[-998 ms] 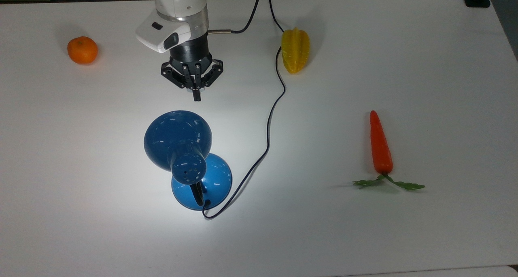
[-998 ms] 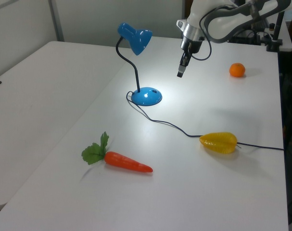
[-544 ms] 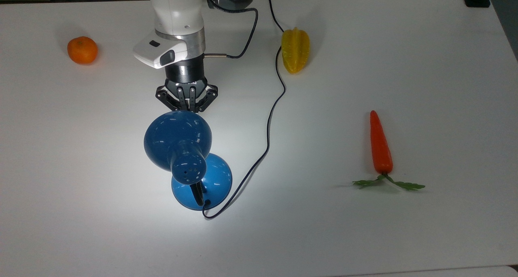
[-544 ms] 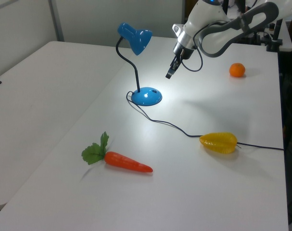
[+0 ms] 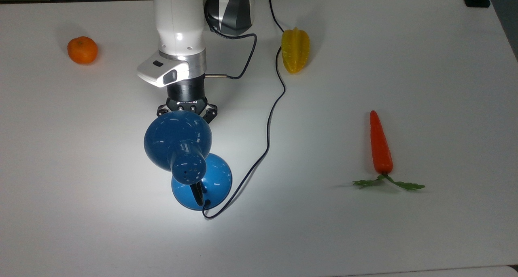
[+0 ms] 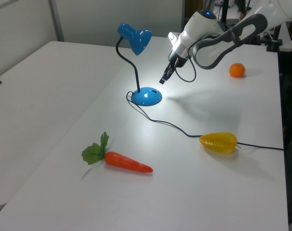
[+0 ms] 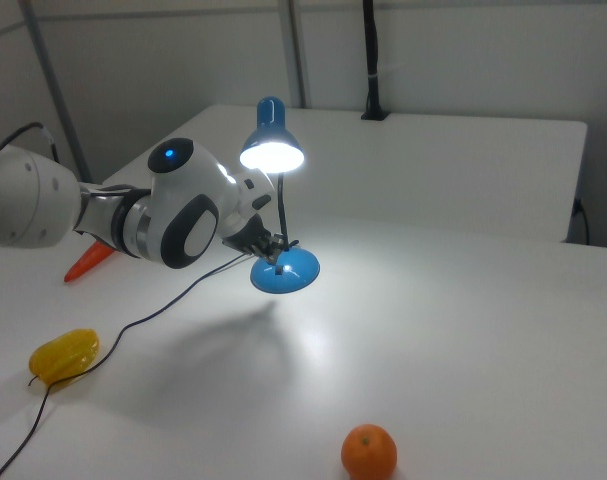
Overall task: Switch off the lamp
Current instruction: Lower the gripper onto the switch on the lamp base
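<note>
The blue lamp is lit and throws a bright patch on the white table. Its dome shade point(image 5: 178, 141) hangs over its round base point(image 5: 216, 180), joined by a black neck point(image 6: 135, 72). In the left view my gripper point(image 6: 163, 80) is shut with nothing in it, tilted down, just above the right edge of the base point(image 6: 146, 96). The right view puts the gripper point(image 7: 279, 244) right over the base point(image 7: 286, 272), under the glowing shade point(image 7: 271, 147). From the top view the shade covers its fingertips. The thin black cord point(image 5: 269, 127) runs from the base to the table's far edge.
An orange point(image 5: 82, 50) lies at the top view's far left. A yellow starfruit point(image 5: 295, 50) rests beside the cord. A carrot with green leaves point(image 5: 380, 145) lies at the top view's right. The arm point(image 5: 182, 34) reaches in from the far edge.
My arm has moved toward the lamp and lower, carrying the shut gripper from open table to under the shade, near the base. The lamp has stayed lit and in place.
</note>
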`<state>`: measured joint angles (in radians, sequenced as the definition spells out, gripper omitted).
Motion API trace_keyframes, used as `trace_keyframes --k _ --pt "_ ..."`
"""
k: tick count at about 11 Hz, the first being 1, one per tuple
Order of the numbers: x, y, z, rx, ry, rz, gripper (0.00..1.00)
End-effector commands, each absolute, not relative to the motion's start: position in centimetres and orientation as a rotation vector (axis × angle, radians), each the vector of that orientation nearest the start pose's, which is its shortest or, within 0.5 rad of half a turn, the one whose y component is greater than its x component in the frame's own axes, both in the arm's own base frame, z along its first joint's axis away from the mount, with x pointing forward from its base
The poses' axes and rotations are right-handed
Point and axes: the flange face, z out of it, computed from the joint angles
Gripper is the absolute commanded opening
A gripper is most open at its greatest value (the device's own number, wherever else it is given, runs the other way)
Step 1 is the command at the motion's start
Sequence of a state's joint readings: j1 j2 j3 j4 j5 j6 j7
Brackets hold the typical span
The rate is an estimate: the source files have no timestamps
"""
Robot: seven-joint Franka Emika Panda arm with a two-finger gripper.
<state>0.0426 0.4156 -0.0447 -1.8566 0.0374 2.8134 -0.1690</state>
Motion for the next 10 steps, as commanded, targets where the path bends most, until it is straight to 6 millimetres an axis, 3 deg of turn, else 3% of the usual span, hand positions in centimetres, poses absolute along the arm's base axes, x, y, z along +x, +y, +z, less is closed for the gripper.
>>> trace_keyframes --k 1,7,10 --pt "69.4 0.0 33.8 -3.045 -0.205 -0.902 0.0" --pt "70.2 0.3 31.8 -3.044 -0.22 -0.924 0.0" --pt "70.4 0.3 31.9 -3.042 -0.218 -0.929 0.0"
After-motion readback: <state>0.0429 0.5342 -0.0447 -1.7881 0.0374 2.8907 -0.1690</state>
